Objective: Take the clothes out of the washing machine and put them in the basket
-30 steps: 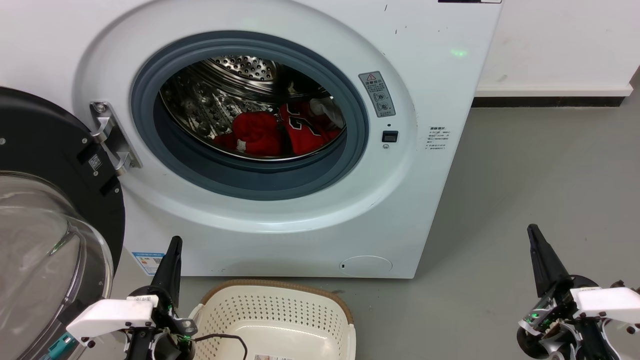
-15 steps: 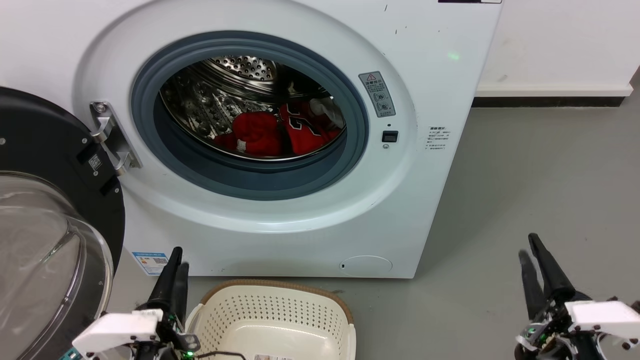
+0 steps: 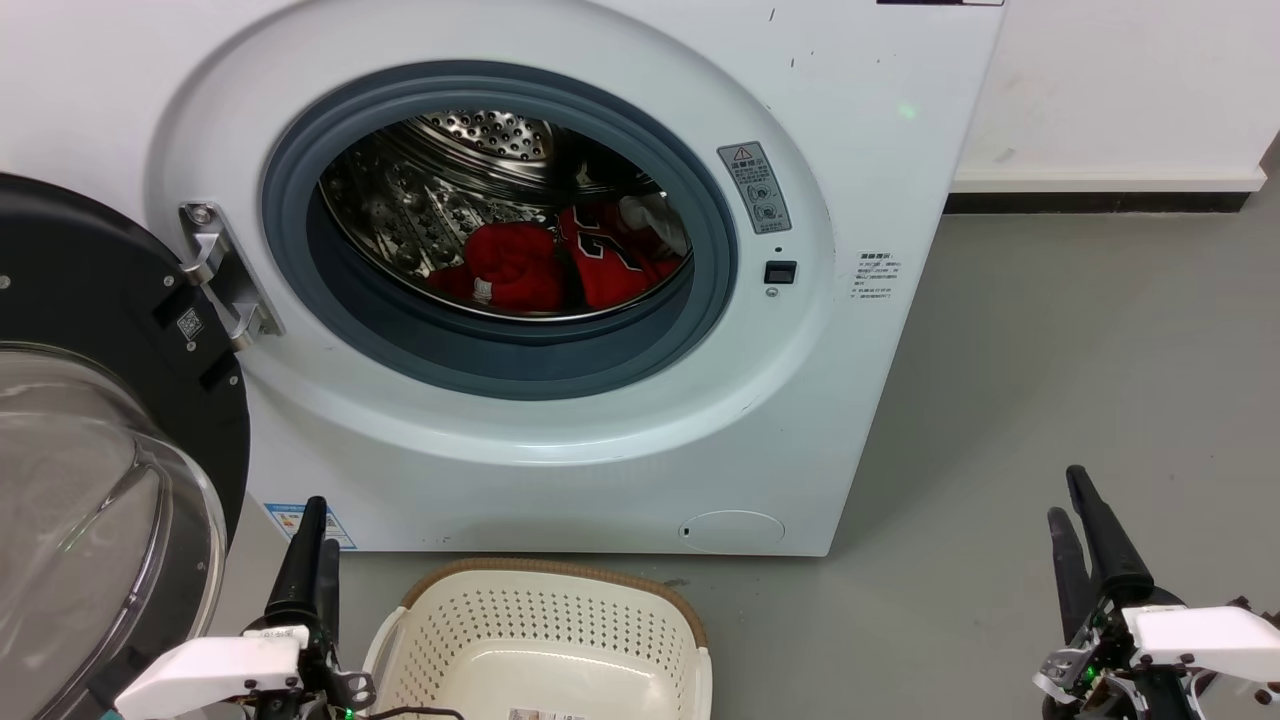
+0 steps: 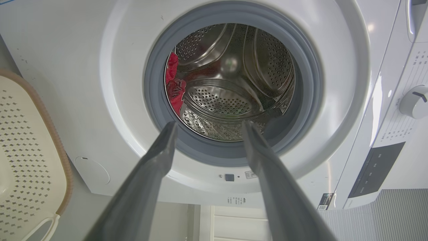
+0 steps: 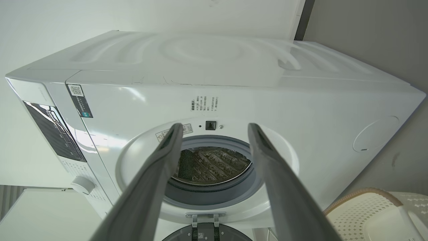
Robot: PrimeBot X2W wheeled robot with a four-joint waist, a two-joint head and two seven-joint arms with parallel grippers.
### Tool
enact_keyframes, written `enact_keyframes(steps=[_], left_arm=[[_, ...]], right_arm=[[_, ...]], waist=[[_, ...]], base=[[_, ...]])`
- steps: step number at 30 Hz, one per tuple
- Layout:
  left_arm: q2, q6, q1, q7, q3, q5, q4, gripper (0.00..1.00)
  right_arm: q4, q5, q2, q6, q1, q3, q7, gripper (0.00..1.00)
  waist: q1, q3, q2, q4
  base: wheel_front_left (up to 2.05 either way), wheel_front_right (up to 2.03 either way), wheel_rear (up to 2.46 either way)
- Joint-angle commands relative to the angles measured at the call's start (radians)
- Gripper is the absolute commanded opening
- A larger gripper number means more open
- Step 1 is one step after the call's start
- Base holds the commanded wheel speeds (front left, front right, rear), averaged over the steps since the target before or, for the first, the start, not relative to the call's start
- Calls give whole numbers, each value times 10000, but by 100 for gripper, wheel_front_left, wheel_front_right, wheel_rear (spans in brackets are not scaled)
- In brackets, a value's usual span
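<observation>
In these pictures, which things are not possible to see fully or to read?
Clothes: head view, the lower part is hidden behind the grey door seal.
Basket: head view, the near part is cut off by the bottom edge.
Door: head view, its left side is cut off by the left edge.
Label on the washing machine: head view, the print is too small to read.

Ahead of you stands the washing machine (image 3: pixel 600 470), its door (image 3: pixel 90 450) swung open at your left, the clothes (image 3: pixel 560 265) lying low in the drum (image 3: pixel 450 180). The basket (image 3: pixel 540 625) sits on the floor (image 3: pixel 1050 350) just before the machine, beside your left gripper (image 3: pixel 318 525) and well apart from your right gripper (image 3: pixel 1066 492).
</observation>
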Motion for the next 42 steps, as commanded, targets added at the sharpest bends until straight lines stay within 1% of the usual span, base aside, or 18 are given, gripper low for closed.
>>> enact_keyframes(steps=[1, 8, 12, 16, 22, 27, 28, 30, 34, 35, 40, 42], left_arm=[[16, -8, -89, -96, 124, 233, -147, 100], [19, 20, -78, -397, 618, 1275, -298, 100], [20, 354, -92, -562, 1021, 2130, -662, 100], [21, 705, -63, -714, 1134, 2911, -1126, 100], [23, 1188, 47, -933, 949, 3972, -2094, 100], [23, 1298, 240, -1107, 677, 4914, -2832, 100], [24, 1273, 260, -1141, 591, 4956, -2951, 100], [27, 1203, 338, -1208, 496, 5419, -3215, 100], [25, 1338, 457, -1339, 238, 6467, -3646, 100], [25, 1338, 457, -1339, 238, 6467, -3646, 100], [27, 1670, 589, -1488, -245, 7687, -4048, 100], [26, 1721, 635, -1553, -454, 8150, -4147, 100]], right_arm=[[-151, -234, -40, 0, -77, -48, -107, 100], [-282, -1990, -47, 0, -153, -443, -412, 100], [-601, -3207, -50, 0, -197, -534, -574, 100], [-1137, -4655, -54, 0, -206, -526, -734, 100], [-2095, -6708, -61, 0, -176, -220, -956, 100], [-2664, -8267, -62, 0, -128, 51, -1129, 100], [-2746, -8501, -63, 0, -110, 98, -1164, 100], [-2907, -8980, -65, 0, -68, 195, -1228, 100], [-3200, -9801, -69, 0, 8, 360, -1361, 100], [-3200, -9801, -69, 0, 8, 360, -1361, 100], [-3407, -10644, -72, 0, 98, 546, -1518, 100], [-3480, -10983, -73, 0, 119, 646, -1574, 100]], waist=[[0, -1, 0, -1], [0, 2, 0, 0], [0, 17, 0, 6], [0, 43, 0, 15], [0, 77, 0, 30], [0, 95, 0, 37], [0, 96, 0, 38], [0, 98, 0, 42], [0, 112, 0, 39], [0, 112, 0, 39], [0, 131, 0, 26], [0, 136, 0, 23]], base=[[0, 0, 0], [0, 0, 0], [0, 0, 0], [0, 0, 0], [0, 0, 0], [0, 0, 0], [0, 0, 0], [0, 0, 0], [0, 0, 0], [0, 0, 0], [0, 0, 0], [0, 0, 0]])
